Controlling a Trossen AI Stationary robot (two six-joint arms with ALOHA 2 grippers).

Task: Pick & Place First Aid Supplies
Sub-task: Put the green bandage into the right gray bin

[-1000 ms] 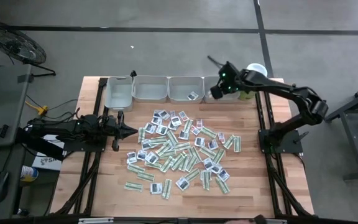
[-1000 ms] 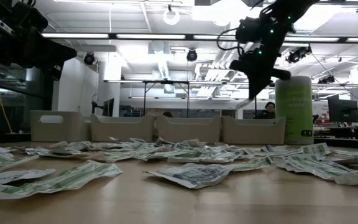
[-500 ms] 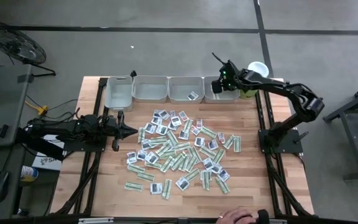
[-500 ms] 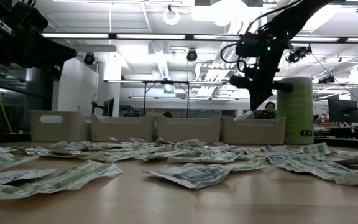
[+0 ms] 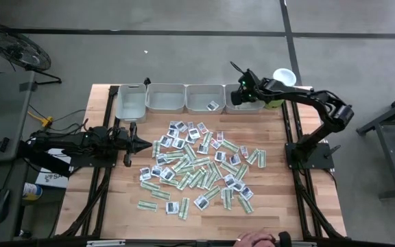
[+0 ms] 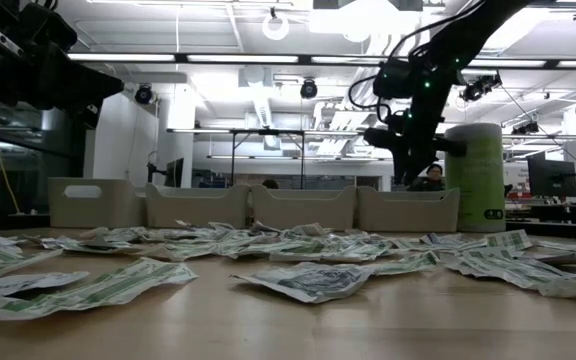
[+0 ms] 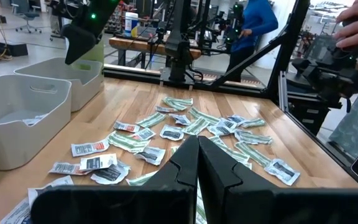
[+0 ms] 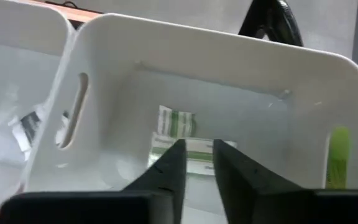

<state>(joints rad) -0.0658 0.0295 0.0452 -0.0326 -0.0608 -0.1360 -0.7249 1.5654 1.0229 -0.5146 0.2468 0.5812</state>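
The first aid supplies (image 5: 197,165) lie scattered flat over the middle of the wooden table, also seen in the low view (image 6: 308,255) and the left wrist view (image 7: 166,134). My right gripper (image 5: 239,97) hangs over the rightmost grey tray (image 5: 247,106) at the far edge, pointing down into it (image 8: 197,155), its fingers a narrow gap apart and holding nothing. Two green-white sachets (image 8: 178,122) lie on that tray's floor below the fingertips. My left gripper (image 5: 134,143) waits shut at the table's left side (image 7: 197,144).
Several grey trays (image 5: 165,99) stand in a row along the far edge; the third (image 5: 204,99) holds a dark-marked sachet (image 5: 213,106). A pale green tub (image 5: 280,81) stands right of the trays. A person's hand (image 5: 256,240) shows at the near edge.
My right gripper has moved a little toward the far edge and down, closer to the rightmost tray's rim, and has tipped more upright. A person's hand has come into view at the table's near edge.
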